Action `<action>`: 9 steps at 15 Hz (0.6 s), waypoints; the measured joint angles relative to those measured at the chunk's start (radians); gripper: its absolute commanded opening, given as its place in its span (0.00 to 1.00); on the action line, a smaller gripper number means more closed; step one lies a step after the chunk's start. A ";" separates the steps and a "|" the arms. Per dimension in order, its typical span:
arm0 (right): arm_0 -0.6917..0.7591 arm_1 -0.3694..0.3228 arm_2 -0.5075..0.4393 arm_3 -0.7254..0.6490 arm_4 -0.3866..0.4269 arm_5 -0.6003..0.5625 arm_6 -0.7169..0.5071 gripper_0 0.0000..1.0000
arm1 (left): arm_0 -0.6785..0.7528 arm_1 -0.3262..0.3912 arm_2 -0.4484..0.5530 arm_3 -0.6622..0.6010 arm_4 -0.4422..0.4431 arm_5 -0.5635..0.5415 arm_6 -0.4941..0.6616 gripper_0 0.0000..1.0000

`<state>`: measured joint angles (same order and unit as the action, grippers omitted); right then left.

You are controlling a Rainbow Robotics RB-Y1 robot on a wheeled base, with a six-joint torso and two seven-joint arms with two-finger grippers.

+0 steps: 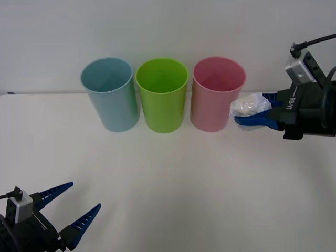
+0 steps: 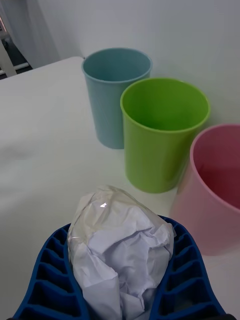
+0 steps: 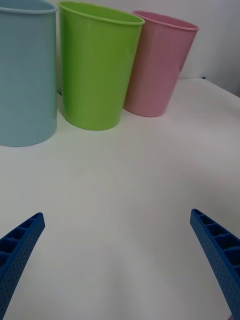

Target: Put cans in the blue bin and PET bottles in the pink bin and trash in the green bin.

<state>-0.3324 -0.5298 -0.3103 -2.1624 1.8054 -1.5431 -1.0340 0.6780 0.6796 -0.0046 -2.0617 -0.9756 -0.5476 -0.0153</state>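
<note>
The trash is clamped in the right pincer; it should be carried past the adjacent pink bin before release over the green bin.

Three bins, one blue bin, one green bin, one pink bin, one trash ball, two grippers

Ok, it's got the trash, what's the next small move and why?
Probably carry it toward the robot's left, across the pink bin, until it is above the green bin. The right gripper is shut on the trash just beside the pink bin, one bin short of its target.
</note>
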 measured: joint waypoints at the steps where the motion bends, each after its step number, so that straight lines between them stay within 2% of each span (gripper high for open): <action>1: -0.069 0.011 0.025 0.041 0.020 0.000 -0.022 0.00 | 0.000 0.000 0.000 0.000 0.000 0.000 0.000 1.00; 5: -0.310 0.085 0.098 0.238 0.116 0.001 -0.037 0.00 | 0.000 0.000 0.000 0.000 0.000 0.000 0.000 1.00; 9: -0.483 0.186 0.175 0.406 0.291 0.027 -0.065 0.00 | 0.000 0.000 0.000 0.000 0.000 0.000 0.000 1.00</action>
<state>-0.8151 -0.3442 -0.1357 -1.7563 2.0964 -1.5162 -1.0991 0.6780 0.6796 -0.0046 -2.0617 -0.9756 -0.5476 -0.0153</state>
